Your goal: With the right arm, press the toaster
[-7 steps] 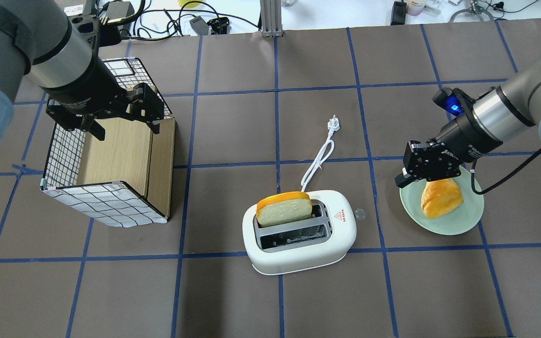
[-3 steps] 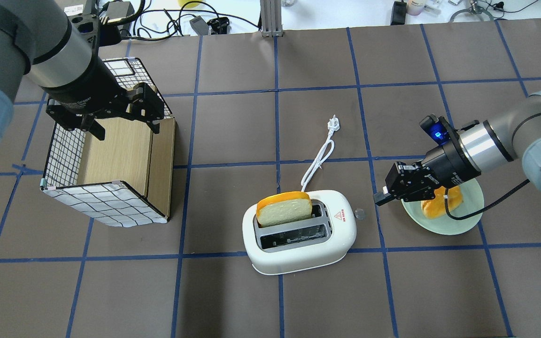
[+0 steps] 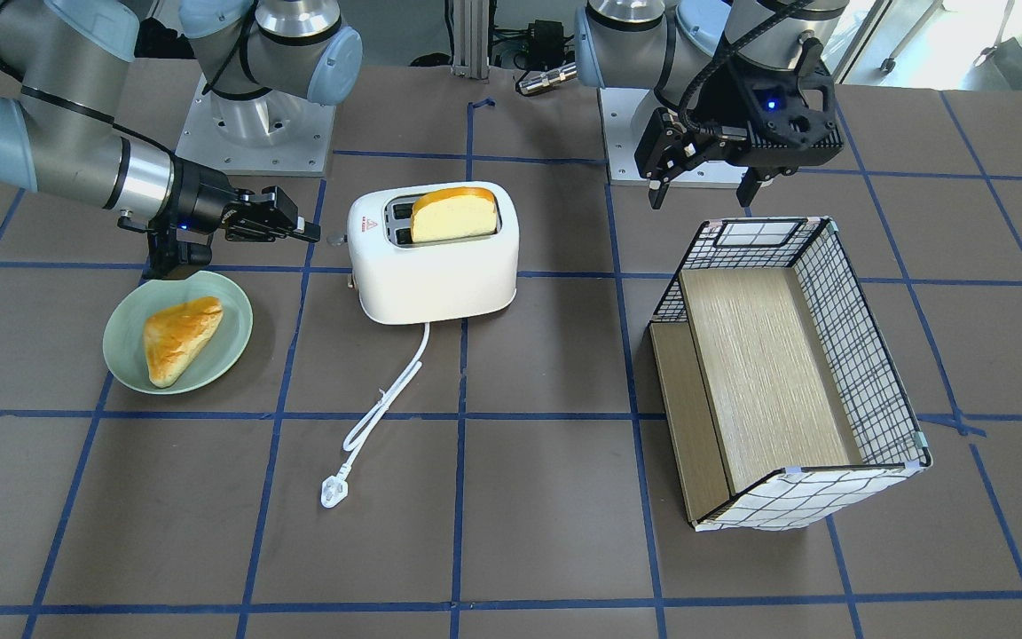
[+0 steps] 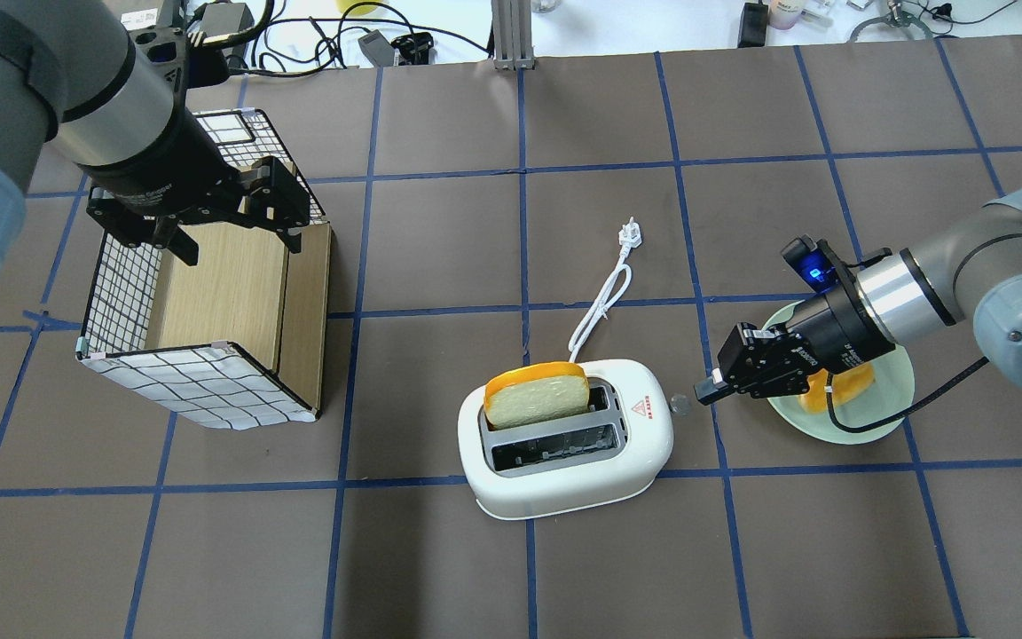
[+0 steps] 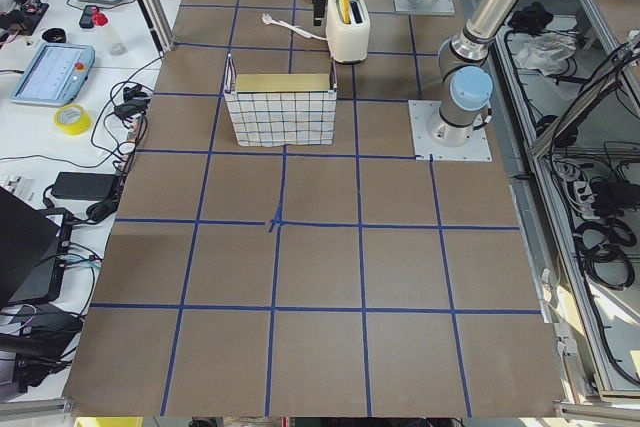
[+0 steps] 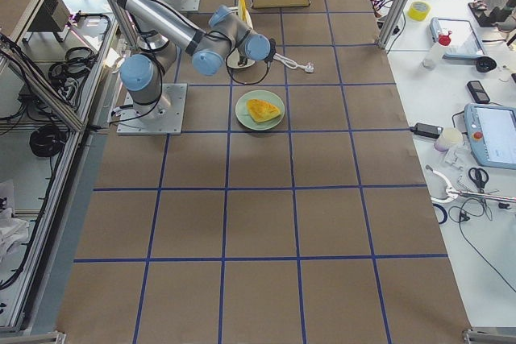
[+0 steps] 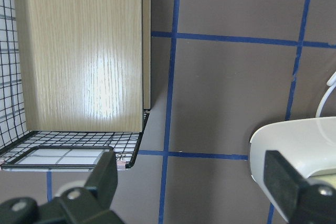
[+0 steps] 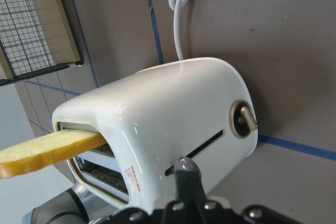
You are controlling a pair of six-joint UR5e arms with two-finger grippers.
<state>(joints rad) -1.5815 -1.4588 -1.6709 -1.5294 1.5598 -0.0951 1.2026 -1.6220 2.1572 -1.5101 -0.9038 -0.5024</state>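
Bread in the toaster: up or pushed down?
Up. The bread sticks well out of the toaster slot in both table views.

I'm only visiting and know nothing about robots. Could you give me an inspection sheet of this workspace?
Surface: brown table with a blue tape grid.
Job's things: toaster upright, bread standing in one slot.
Clutter: pastry on plate; wire basket.
Grippers: right gripper shut, close to toaster's end; left gripper open over basket.
Cables: toaster cord unplugged, lying on table; black cable loops over plate.
Surroundings: benches with devices beside the table.
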